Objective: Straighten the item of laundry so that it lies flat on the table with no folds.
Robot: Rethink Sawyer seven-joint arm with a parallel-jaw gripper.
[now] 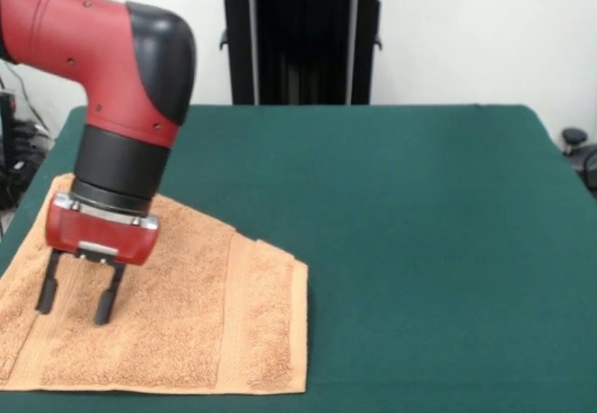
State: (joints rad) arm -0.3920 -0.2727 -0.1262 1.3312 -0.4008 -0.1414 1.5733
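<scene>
My claw (74,302), its 2 fingers apart and holding nothing, hangs over the towel (177,320) at the near left of the table (420,245). The towel looks folded under at its far right; any remaining fold at its cropped left edge is hidden.

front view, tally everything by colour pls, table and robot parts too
orange-tan: 1, the towel
dark green: 1, the table
red and black: 1, the arm with its gripper, fingers apart
black: 1, the pedestal
total: 4
</scene>
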